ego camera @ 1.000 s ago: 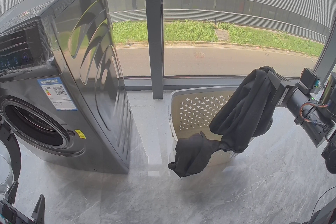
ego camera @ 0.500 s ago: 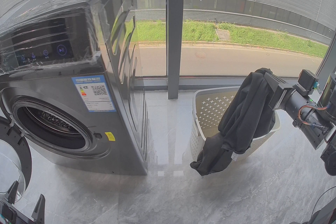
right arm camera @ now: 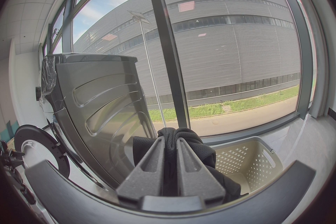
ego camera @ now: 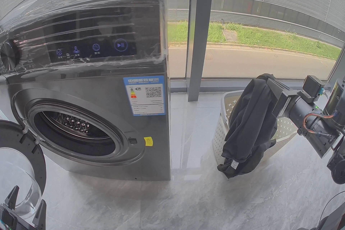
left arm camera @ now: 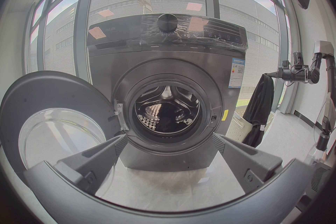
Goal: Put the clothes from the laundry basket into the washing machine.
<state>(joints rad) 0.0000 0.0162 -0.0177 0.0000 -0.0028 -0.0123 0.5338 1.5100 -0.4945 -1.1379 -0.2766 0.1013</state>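
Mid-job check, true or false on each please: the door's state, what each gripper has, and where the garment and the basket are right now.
1. The washing machine door is shut. False: it is swung open, with the drum exposed.
2. The right gripper is shut on the black garment. True.
3. The left gripper holds a sock. False: it is open and empty.
4. The black garment lies inside the drum. False: it hangs from the right gripper beside the laundry basket.
5. The laundry basket stands on the floor by the window. True.

Black right arm (ego camera: 318, 135), orange cable (ego camera: 314, 115), grey wedge-shaped right pincer (right arm camera: 170, 140)
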